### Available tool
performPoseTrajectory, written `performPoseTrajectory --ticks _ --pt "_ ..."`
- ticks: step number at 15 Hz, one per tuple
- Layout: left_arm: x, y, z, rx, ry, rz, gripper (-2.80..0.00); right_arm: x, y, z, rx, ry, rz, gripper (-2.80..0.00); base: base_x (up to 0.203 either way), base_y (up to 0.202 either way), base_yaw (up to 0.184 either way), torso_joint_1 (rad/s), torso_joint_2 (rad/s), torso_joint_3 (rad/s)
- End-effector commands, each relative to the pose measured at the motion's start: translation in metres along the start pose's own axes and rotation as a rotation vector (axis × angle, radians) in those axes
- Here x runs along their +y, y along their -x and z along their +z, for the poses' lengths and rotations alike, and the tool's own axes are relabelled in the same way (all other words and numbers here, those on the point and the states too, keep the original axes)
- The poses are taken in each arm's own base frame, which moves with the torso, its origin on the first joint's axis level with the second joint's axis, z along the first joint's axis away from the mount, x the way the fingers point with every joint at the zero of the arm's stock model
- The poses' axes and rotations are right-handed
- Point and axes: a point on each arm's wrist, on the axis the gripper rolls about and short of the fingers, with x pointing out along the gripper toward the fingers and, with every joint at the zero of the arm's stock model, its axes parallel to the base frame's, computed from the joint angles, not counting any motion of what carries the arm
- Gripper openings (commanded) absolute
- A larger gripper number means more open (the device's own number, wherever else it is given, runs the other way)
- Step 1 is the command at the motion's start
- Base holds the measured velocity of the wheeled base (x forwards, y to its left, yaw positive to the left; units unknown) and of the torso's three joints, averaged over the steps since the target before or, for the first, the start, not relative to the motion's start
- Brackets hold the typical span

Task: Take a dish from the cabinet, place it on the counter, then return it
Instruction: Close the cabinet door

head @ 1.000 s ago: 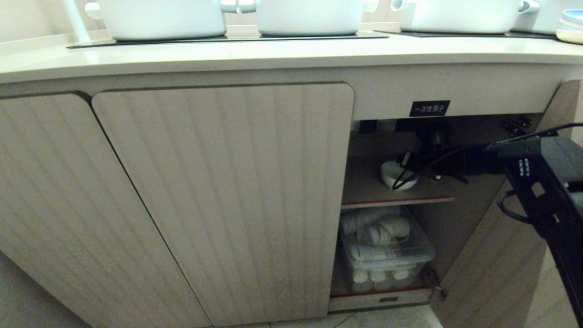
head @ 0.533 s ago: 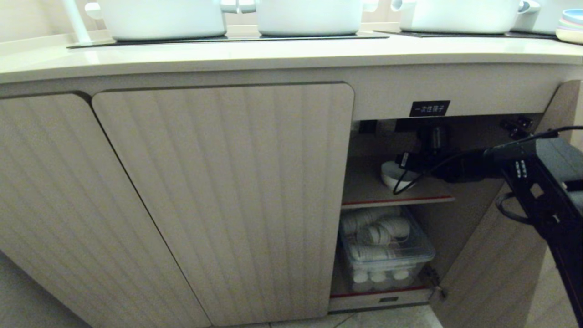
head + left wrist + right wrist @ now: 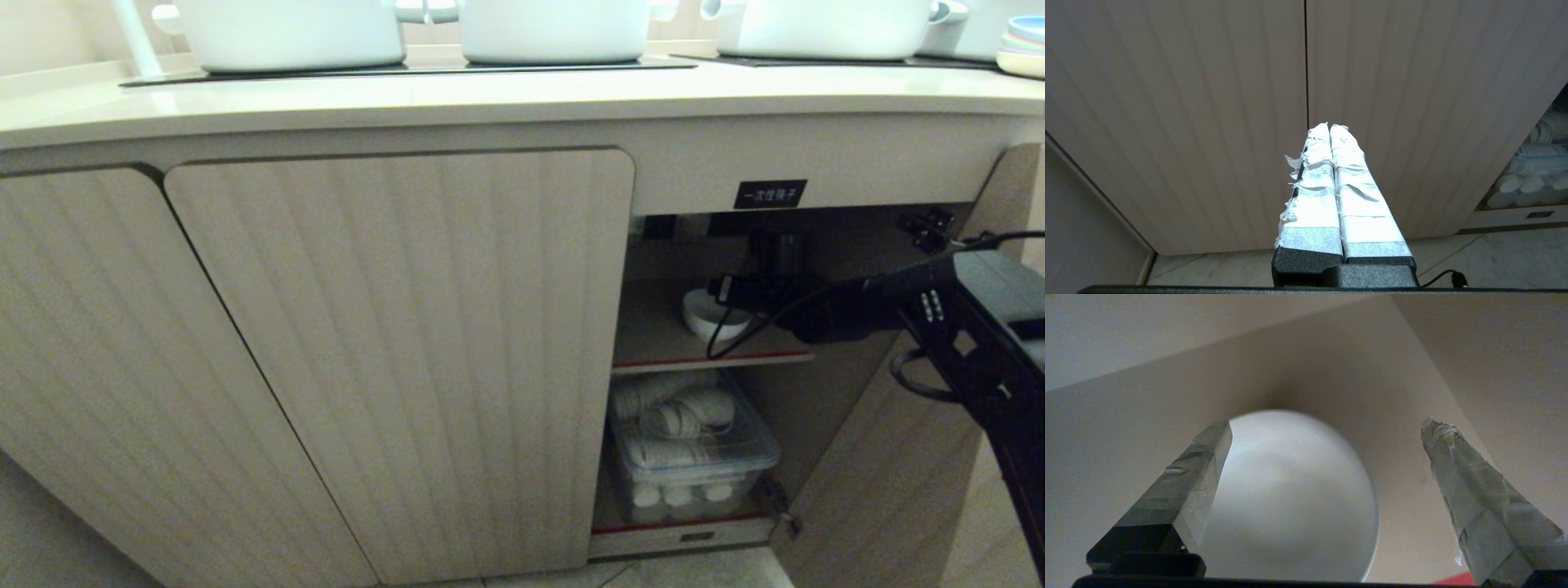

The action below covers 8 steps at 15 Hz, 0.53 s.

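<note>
Dish (image 3: 1290,494), small white bowl, sits on upper shelf (image 3: 710,358) inside open cabinet (image 3: 800,237), directly ahead of right tool (image 3: 1327,428). Right tool spread wide, holding nothing; taped fingers (image 3: 1200,469) flank bowl, one overlapping its rim in wrist view, contact unclear. Right arm reaches in from open-door side. Below tool: clear tub (image 3: 694,449) of white cups on lower shelf. Above tool: black label (image 3: 770,194), then bench (image 3: 506,94) with white pots (image 3: 555,28). Left tool (image 3: 1329,128) pressed closed, empty, facing fluted doors (image 3: 1208,102).
</note>
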Motion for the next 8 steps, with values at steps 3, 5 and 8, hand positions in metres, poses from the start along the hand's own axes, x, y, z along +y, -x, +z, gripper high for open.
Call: performPoseTrajectory --ticks 3,5,8 --pt "0.0000 0.0000 0.0001 -0.001 -0.001 0.000 -2.80 0.0004 0.0029 0.0034 -0.051 -0.001 0.011 0.00 0.000 0.000 0.000 0.000 0.00 0.000" --pt "0.0000 0.0000 -0.0001 0.000 0.001 0.000 -2.80 0.0032 0.0040 0.0034 -0.062 0.001 0.017 0.00 0.000 0.000 0.000 0.000 0.00 0.000" --pt "0.0000 0.0000 0.0001 -0.001 0.001 0.002 -2.80 0.0031 0.0053 0.0009 -0.088 0.034 0.024 0.00 0.000 0.000 0.000 0.000 0.00 0.000"
